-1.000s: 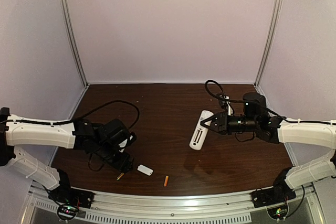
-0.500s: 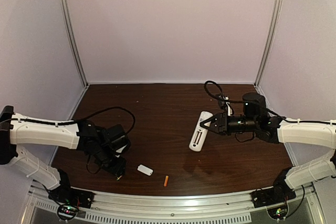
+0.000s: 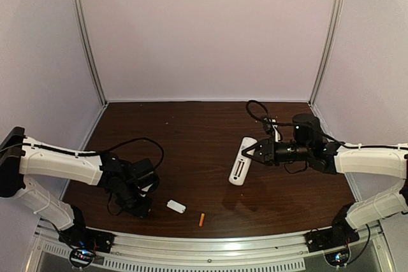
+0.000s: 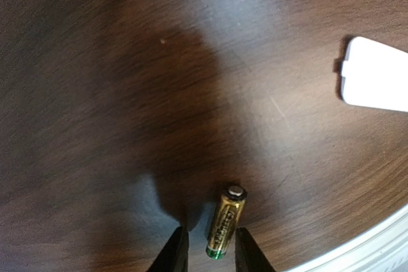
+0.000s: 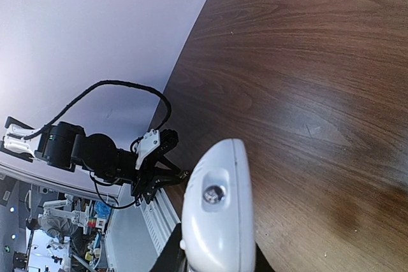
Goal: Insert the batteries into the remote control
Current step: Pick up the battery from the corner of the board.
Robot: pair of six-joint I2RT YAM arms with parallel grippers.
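We see the remote control (image 3: 241,160) lifted off the bench (image 3: 191,125), tilted with one end up, pinched at that upper end by the right gripper (image 3: 254,152), whose arm reaches in level from the right. The golden battery (image 4: 226,221) lies flat near the bench's front edge. The left gripper (image 4: 209,256) points down over it from a low, bent wrist, its jaws narrowly spread astride the battery's green end, a dark gap on one side. Just beside lies the white cover (image 3: 176,206), then the orange battery (image 3: 202,219), both untouched.
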